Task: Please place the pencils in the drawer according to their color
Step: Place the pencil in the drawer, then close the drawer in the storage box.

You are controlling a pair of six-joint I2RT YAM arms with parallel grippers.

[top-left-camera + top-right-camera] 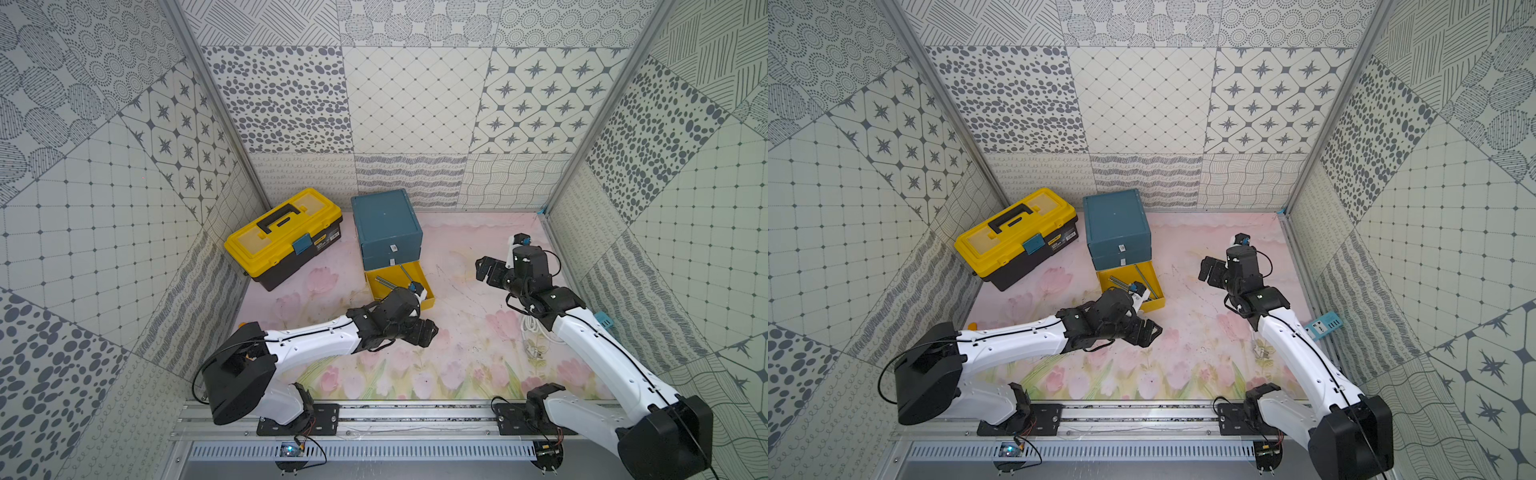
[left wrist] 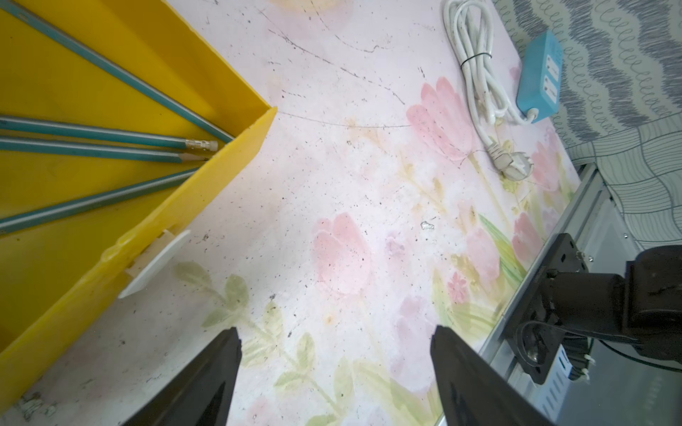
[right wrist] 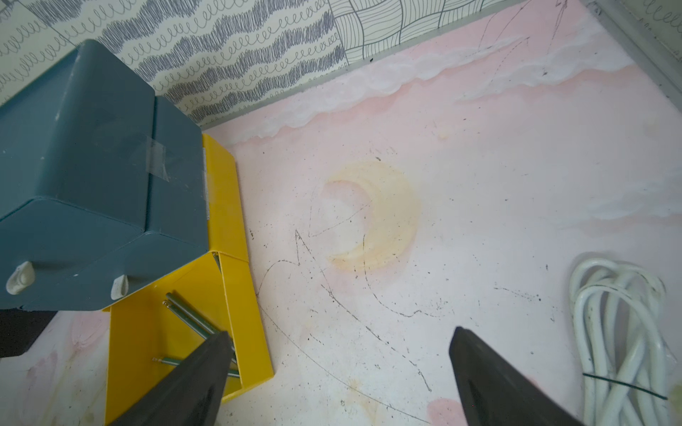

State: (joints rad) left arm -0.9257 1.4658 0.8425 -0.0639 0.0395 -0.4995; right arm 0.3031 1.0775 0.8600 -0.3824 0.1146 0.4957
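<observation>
Centre of both top views, just below the pulled-out yellow drawer [image 1: 429,301]: left gripper [image 1: 422,332], jaws spread, nothing between them. It hangs over bare worktop [image 2: 332,184], just beside the drawer's front wall and white tab [image 2: 158,263].

Right gripper [image 1: 484,268] sits right of centre, also spread and empty, side-on to the drawer cabinet [image 1: 384,220] and apart from it.

Four grey-teal pencils [image 2: 110,132] lie fanned in the yellow drawer, ends against the front wall. Both blue drawers above are shut. No loose pencils show on the worktop, so I'd guess only closing the yellow drawer is left.

Risks:
- An off-centre push on the front wall could skew the drawer until it binds.
- The cabinet looks light, so a push may slide it back or toward the toolbox [image 1: 282,237].
- One pencil looks propped on the side wall. Can't tell if it clears the rim; if not, it could snag under the blue drawer.
- A wide-spread jaw could hook the tab.
</observation>
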